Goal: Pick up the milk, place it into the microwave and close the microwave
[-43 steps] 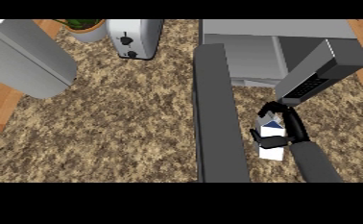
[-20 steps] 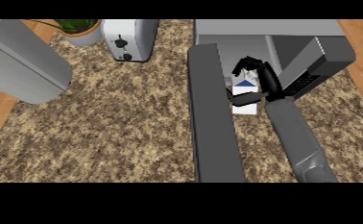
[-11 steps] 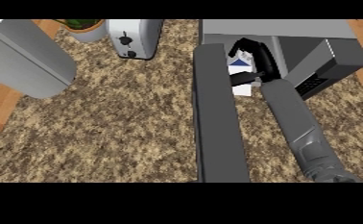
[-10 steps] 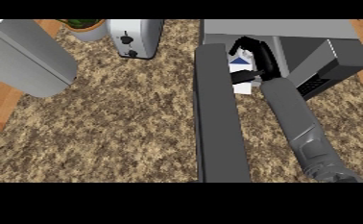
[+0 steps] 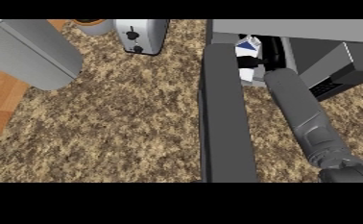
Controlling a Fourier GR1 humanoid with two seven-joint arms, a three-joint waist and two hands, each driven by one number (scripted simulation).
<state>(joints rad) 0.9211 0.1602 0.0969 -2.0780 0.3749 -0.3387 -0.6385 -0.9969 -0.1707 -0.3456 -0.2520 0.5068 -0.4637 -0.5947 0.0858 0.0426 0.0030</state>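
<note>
1. The right hand (image 5: pixel 249 62) is at the mouth of the microwave (image 5: pixel 297 40), at the far right part of the counter (image 5: pixel 135 122). Its black fingers are curled around the milk (image 5: pixel 247 50), so it has hold of the carton.
2. The milk is a white carton with a blue top. It is upright, just at the front opening of the microwave, between the open door (image 5: pixel 225 117) and the microwave body. Whether it already stands on the microwave floor cannot be told.
3. The right forearm (image 5: pixel 301 110) comes in from the lower right corner and lies beside the door, near it.
4. The microwave door is open; it reaches from the microwave toward the near edge of the counter.
5. A grey object stands at the far left side of the counter. The left hand is out of the view.
6. A toaster (image 5: pixel 140 35) stands at the far edge of the counter, and a pot (image 5: pixel 92 25) is just beside it on the left.
</note>
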